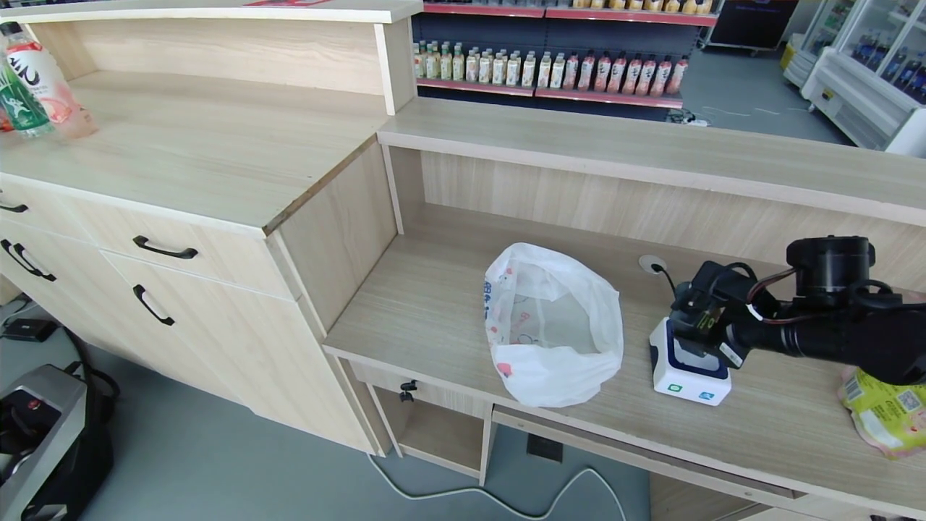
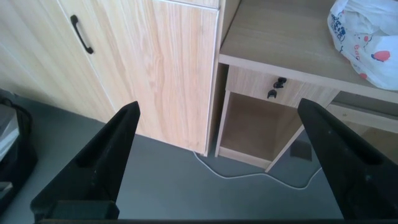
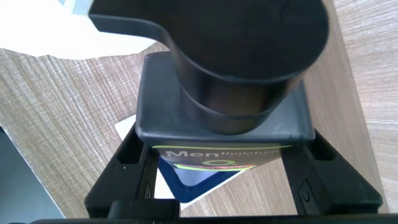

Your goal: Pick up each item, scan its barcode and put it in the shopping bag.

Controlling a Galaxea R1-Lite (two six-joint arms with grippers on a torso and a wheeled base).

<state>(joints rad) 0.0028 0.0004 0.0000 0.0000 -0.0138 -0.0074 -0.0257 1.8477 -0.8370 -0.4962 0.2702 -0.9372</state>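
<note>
My right gripper (image 1: 703, 312) is shut on a black bottle (image 3: 230, 81) with a round dark cap and a green-and-white label. It holds the bottle just above the white and blue barcode scanner (image 1: 687, 376), which shows under the bottle as scanner (image 3: 189, 180) in the right wrist view. The white shopping bag (image 1: 553, 325) stands open on the low desk, left of the scanner. My left gripper (image 2: 217, 155) hangs open and empty over the floor beside the cabinet, with the bag (image 2: 367, 43) farther off.
A green snack pack (image 1: 886, 409) lies at the desk's right edge. Two drink bottles (image 1: 36, 83) stand on the high counter at far left. A cable port (image 1: 652, 264) sits behind the scanner. Bare desk (image 1: 427, 304) lies left of the bag.
</note>
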